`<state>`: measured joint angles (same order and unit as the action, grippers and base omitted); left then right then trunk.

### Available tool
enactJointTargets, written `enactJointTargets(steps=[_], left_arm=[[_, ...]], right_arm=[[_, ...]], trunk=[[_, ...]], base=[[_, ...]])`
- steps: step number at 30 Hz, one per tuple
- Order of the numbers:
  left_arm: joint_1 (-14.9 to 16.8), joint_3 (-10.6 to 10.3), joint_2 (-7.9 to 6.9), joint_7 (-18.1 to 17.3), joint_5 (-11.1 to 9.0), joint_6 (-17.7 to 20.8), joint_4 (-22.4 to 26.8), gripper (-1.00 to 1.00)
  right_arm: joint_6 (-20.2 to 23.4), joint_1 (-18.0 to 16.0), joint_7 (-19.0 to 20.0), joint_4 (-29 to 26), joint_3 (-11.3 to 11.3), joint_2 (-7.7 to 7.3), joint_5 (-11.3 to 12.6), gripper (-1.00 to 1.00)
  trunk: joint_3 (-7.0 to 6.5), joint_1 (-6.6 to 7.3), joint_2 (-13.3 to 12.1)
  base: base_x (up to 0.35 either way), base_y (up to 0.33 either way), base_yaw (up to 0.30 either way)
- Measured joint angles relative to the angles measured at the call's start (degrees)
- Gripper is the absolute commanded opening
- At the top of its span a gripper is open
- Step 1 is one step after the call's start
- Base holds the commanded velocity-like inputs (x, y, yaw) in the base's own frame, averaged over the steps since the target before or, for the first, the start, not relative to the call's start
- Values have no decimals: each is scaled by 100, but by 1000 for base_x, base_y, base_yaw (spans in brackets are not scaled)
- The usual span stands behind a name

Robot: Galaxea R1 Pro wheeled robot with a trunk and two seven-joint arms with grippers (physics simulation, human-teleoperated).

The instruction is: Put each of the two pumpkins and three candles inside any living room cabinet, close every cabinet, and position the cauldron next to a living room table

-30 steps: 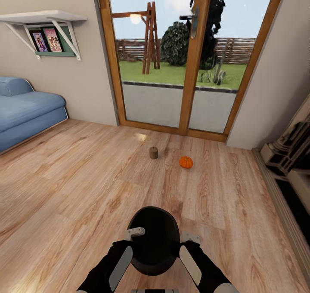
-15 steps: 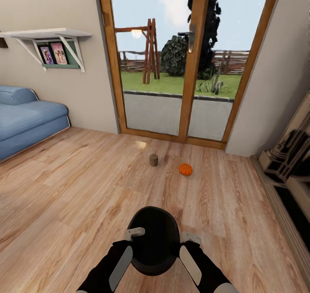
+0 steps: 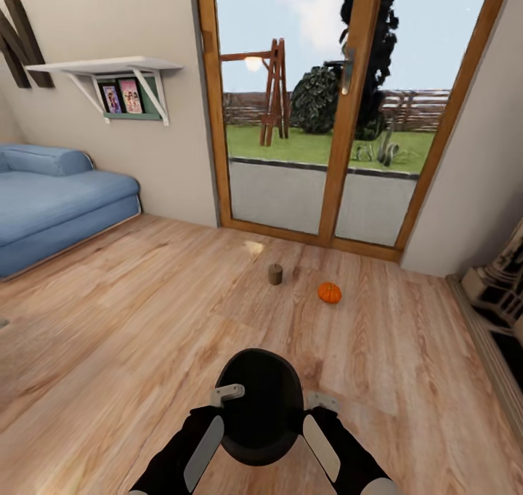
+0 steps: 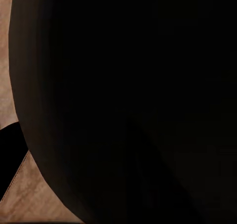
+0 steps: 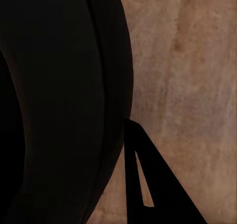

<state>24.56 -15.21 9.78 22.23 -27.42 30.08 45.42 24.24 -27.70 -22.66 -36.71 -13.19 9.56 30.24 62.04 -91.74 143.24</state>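
Nearest the camera, low in the head view: round-bellied matt black cauldron (image 3: 259, 406), wide mouth facing up and forward, carried above the floor between the two arms. Left gripper (image 3: 226, 392) sits at the cauldron's left rim, one pale finger lying across the rim edge; whether it pinches the rim or only presses on it cannot be told. Right gripper (image 3: 322, 401) sits at the right rim, pale finger against the outer wall; its jaw state cannot be told either. Left wrist view: dark curved wall of the cauldron (image 4: 128, 100) close against the lens, a strip of floor at the edge. Right wrist view: cauldron wall (image 5: 54, 105) on one side, a dark finger tip beside it, plank floor behind. Under everything, light-brown wood plank floor (image 3: 131, 335). Farther ahead on the floor: short stubby grey-brown cylinder candle (image 3: 274, 274), upright; slightly nearer and to the right, small bright-orange ribbed pumpkin (image 3: 329, 292); the two near each other, not touching. Left, against the wall: blue upholstered sofa (image 3: 51, 204). Far side: wood-framed glass double door (image 3: 349, 117) giving onto lawn and fence. On the wall left of the door, white bracket shelf (image 3: 109, 67) with small framed pictures beneath it.
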Motion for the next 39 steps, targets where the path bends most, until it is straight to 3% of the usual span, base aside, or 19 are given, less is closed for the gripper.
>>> enactJointTargets(steps=[22,39], left_arm=[[-2,2,-4,-1,-18,-16,3,-100],[-1,3,-4,1,-24,-21,4,-100]], right_arm=[[13,-1,-4,-17,13,10,-50,-100],[20,-2,-1,-23,16,12,-72,-100]], trunk=[[0,0,0],[0,2,0]], base=[[4,0,291],[158,0,292]])
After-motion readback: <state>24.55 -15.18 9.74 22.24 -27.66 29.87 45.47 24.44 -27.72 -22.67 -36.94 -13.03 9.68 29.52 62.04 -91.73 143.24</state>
